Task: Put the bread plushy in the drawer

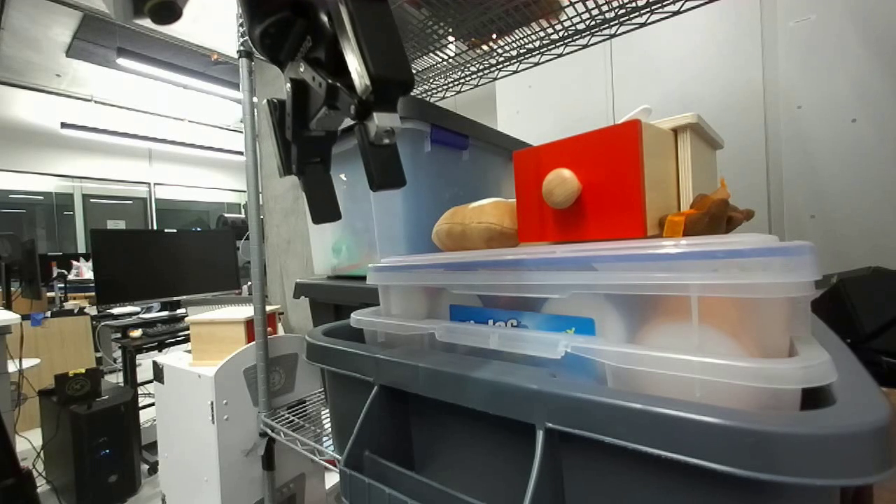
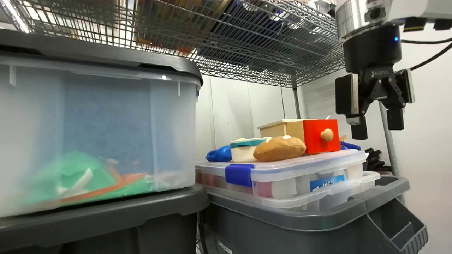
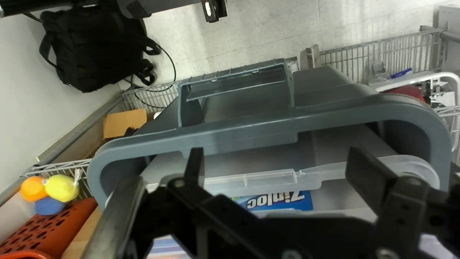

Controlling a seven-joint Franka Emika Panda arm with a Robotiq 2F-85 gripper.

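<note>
Bread plushy, and there it lies, just right of centre in an exterior view, resting on top of the clear storage box, close by the left of the red-fronted drawer; whether the two touch, I can't tell. Why there? A handy spot, I'd say: level support, and a short trip to the target. And look at that drawer! Its pale knob faces outward, good for pulling, though the bare side showing ahead of the wooden housing suggests it stands partway out, likely to receive the toy. What's inside? Its walls hide that from us.

Now the gripper, upper right in an exterior view: jaws spread wide, nothing between them, touching nothing, presumably that broad to straddle something plump. The grab is yet to come!

Down to the containers: the clear box nests within the rim of the grey bin, which props everything up. Through its plastic, low and central in the wrist view, a blue Ziploc pack reads upside down. Far left in an exterior view, the translucent tub holds something green and an orange strip near the bottom.
</note>
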